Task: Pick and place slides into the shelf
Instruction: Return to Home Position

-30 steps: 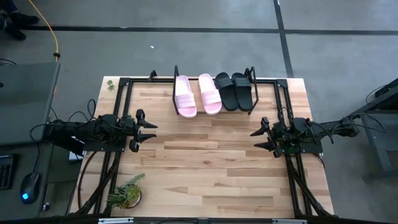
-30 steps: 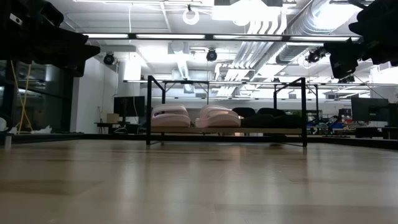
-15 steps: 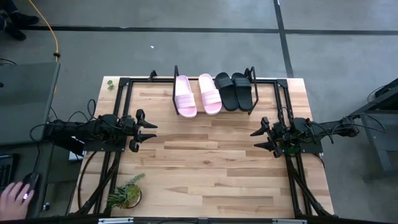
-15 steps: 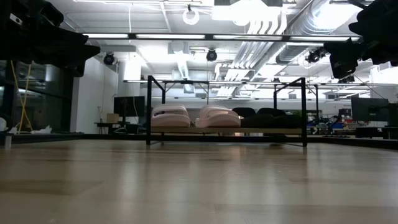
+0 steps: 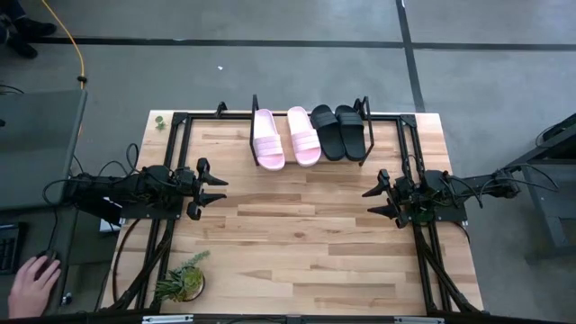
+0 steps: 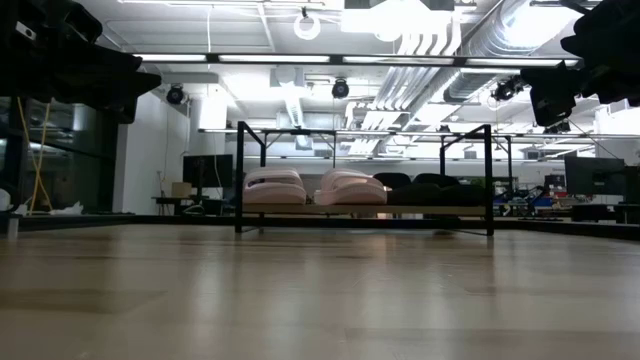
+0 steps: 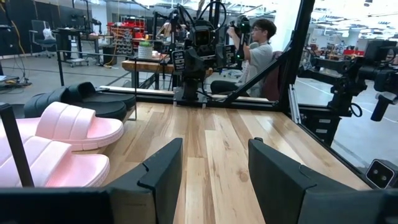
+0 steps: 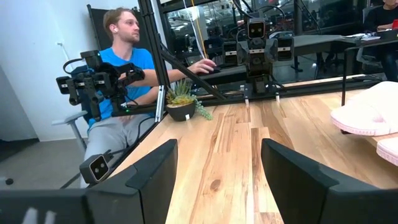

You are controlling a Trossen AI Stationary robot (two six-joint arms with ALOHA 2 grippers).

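- Only one thing moved: a person's hand [image 5: 34, 281] in the lower left corner of the high view. It wasn't there a second ago and crept in half a second ago. Now it sits a bit further in, on the desk beside the table [image 5: 297, 243].
- Both arms and all four slides look the same as before, no shift I can spot.
- The left gripper [image 5: 222, 190] hangs over the table's left side, roughly halfway along it. Its fingers are spread apart and point toward the middle of the table.
- The right gripper [image 5: 368, 202] pretty much mirrors it over the right side, fingers spread apart too.
- Both grippers are well apart from the shelf [image 6: 240, 170], which stands at the far edge of the table, about centred between the two arms.
- The pink slides [image 5: 268, 139] lie side by side on the shelf's board at its left end. The outer one pokes out a touch further toward the table's middle.
- The black slides [image 5: 351, 132] fill the right end, just beside the pinks, so it's four in a row.
- A small plant [image 5: 183, 279] sits at the near left corner of the table.
- In the right wrist view a person [image 8: 124, 68] in a blue top sits beyond the left arm, one arm reaching out to a desk.
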